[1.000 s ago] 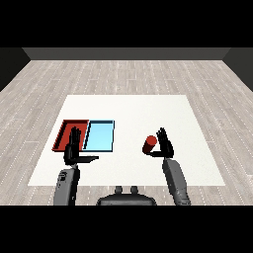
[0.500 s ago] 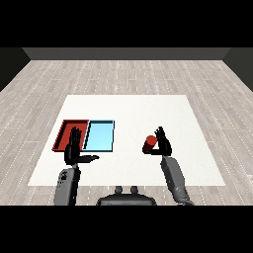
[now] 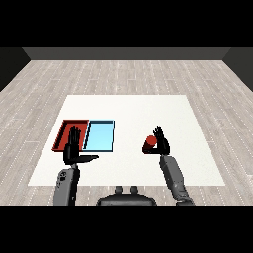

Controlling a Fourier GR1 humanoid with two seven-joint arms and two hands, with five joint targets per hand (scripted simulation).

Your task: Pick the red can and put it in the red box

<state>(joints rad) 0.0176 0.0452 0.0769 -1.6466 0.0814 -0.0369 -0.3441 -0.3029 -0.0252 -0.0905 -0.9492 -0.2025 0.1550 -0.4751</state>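
The small red cylindrical can [image 3: 150,144] stands on the white tabletop [image 3: 133,111], right of the middle, and the robot's black right hand [image 3: 161,144] is right up against it. From where I stand the can lies on the inner side of that hand, toward the trays, touching or all but touching the palm. The fingers point up and look only slightly bent; I would not say they have wrapped the can yet, so the hand reads to me as spread open beside it and not holding it. The can seems to be upright, its round top showing, though its long axis is hard to judge from this angle.

The shallow red tray [image 3: 65,133] lies well apart to the left, with the light blue tray [image 3: 100,136] just beside it on the near side toward the can. So the carry, once the can is held, has to run leftward across the tabletop and past the blue tray.

The left hand [image 3: 75,150] hovers over the front edge of the red tray, fingers straight up and thumb stuck out sideways, holding nothing. It is far from the can; the right hand is plainly the nearer one, and I'd judge the grasp falls to it.
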